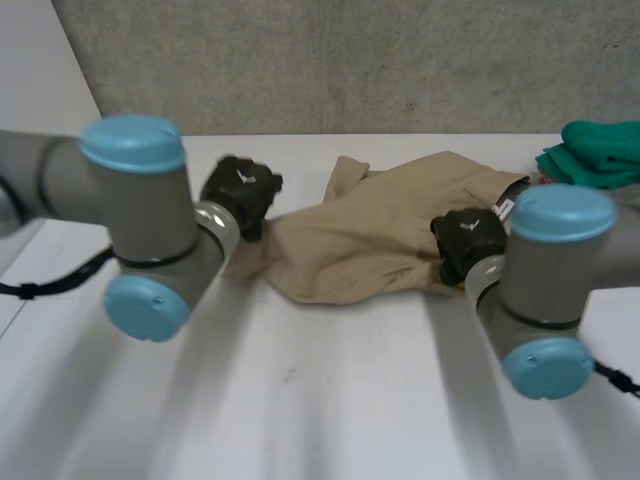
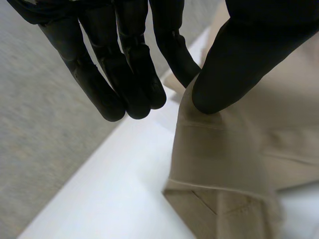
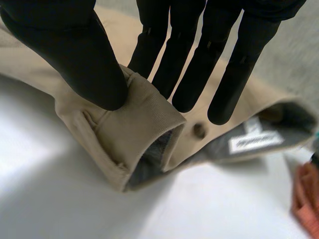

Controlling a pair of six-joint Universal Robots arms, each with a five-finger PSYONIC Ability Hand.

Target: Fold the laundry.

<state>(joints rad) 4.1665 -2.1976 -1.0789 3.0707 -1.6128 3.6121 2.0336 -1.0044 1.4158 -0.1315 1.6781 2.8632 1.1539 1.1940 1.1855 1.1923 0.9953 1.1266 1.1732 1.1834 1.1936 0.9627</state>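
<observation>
A tan garment (image 1: 380, 235) lies crumpled on the white table (image 1: 330, 400). My left hand (image 1: 243, 190) is at its left edge. There the thumb (image 2: 239, 55) and one finger pinch a raised fold of the tan cloth (image 2: 234, 164), while the other fingers hang straight beside it. My right hand (image 1: 468, 238) is at the garment's right end, by the waistband. Its thumb (image 3: 75, 50) presses a folded piece of waistband (image 3: 134, 124) against the fingers behind it. A button (image 3: 199, 130) shows on the tan cloth and a white label (image 3: 251, 142) on the grey lining.
A folded green cloth (image 1: 598, 150) sits at the table's back right corner. Something red-orange (image 3: 306, 194) lies on the table beyond the waistband. The table's left edge (image 1: 40, 240) runs close to my left arm. A grey wall stands behind the table.
</observation>
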